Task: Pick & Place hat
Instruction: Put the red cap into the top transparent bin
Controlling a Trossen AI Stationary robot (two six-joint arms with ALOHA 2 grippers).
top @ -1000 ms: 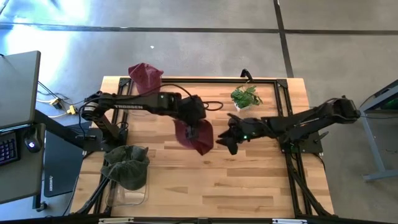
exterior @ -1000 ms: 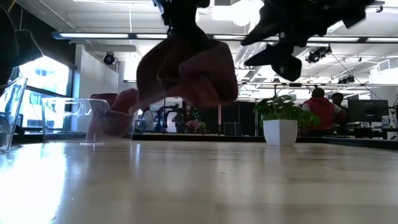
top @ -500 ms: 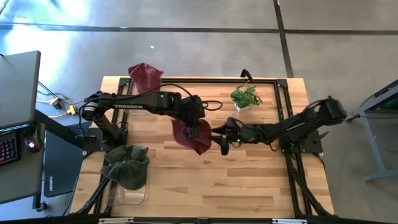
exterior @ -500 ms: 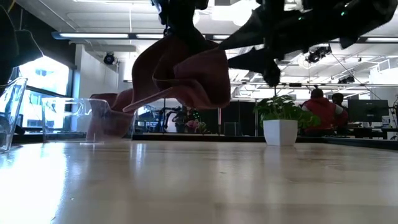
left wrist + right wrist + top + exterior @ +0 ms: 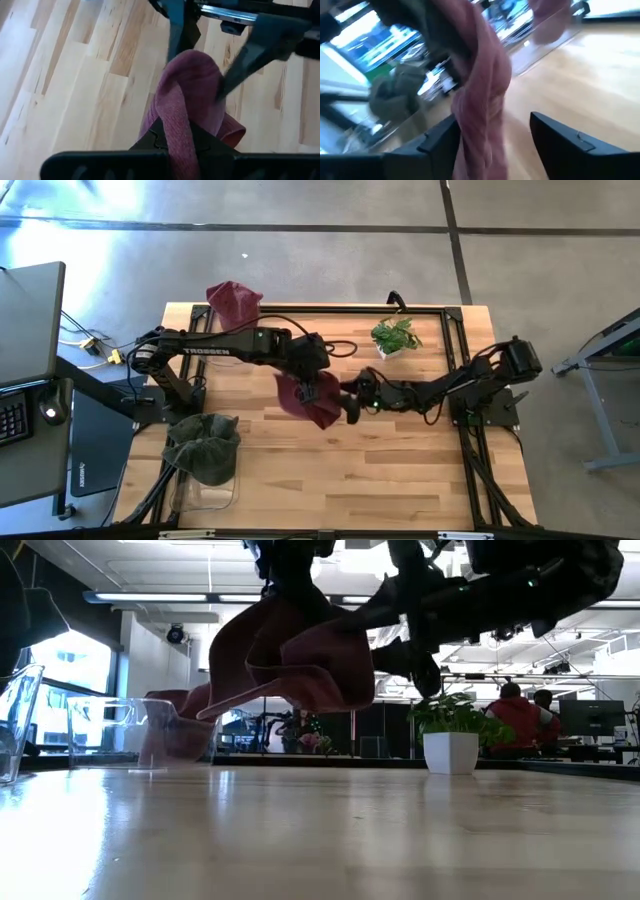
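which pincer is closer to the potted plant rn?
Right. The right pincer sits open at the held maroon hat, just below-left of the potted plant in the high view. The left pincer, shut on that hat, is farther left.

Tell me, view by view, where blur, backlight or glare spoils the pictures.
Right wrist view: blurred throughout, the hanging dark red cloth hat smeared between the right pincer's open fingers. Low view: bright windows and ceiling lights behind turn the hat and arms into dark shapes. Left wrist view: the left pincer, shut on the hat, is soft up close. High view: evenly lit, pale glare on the floor.
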